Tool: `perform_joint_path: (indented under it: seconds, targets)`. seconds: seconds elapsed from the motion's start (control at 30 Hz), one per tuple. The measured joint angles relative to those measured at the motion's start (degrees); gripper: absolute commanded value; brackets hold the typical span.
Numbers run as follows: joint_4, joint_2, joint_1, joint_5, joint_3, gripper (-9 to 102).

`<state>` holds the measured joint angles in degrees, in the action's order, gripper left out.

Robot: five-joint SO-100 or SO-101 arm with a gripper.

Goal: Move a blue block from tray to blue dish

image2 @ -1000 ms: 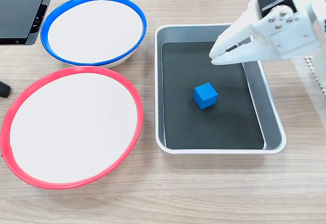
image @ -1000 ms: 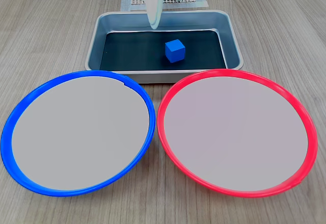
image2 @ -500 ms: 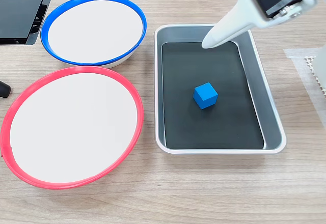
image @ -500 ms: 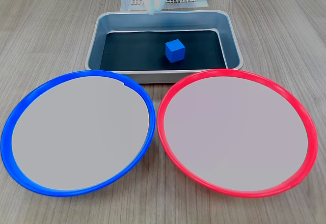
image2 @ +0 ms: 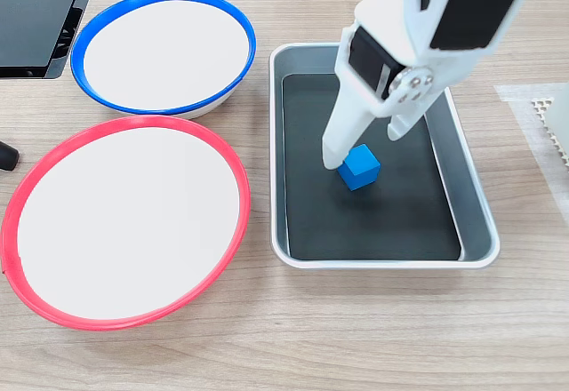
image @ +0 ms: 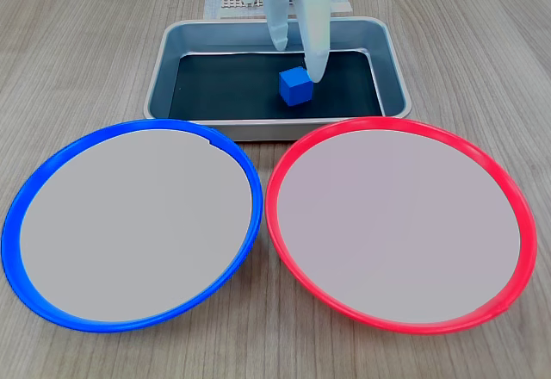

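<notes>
Hand [image2: 366, 149] open (2 fingers spread) over blue block [image2: 360, 168] in tray [image2: 475, 228].

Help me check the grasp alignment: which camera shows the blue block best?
The fixed view looking steeply down on the tray: the blue block shows its top and two sides, with the open tool straddling it. In the other fixed view, one finger overlaps the block's upper corner.
</notes>
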<state>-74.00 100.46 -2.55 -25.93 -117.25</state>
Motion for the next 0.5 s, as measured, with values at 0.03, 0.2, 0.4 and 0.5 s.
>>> perform_joint_path:
  seconds: [0.03, 0.2, 0.4, 0.5]
  targets:
    - [0.0, -1.05, 0.18, -0.18, 0.0, 27]
    - [0.62, -4.66, 0.79, 0.18, 0.0, 24]
    - [4.75, -6.06, 0.79, -0.18, 0.0, 18]
    - [6.77, -6.33, 0.79, -0.26, 0.0, 12]
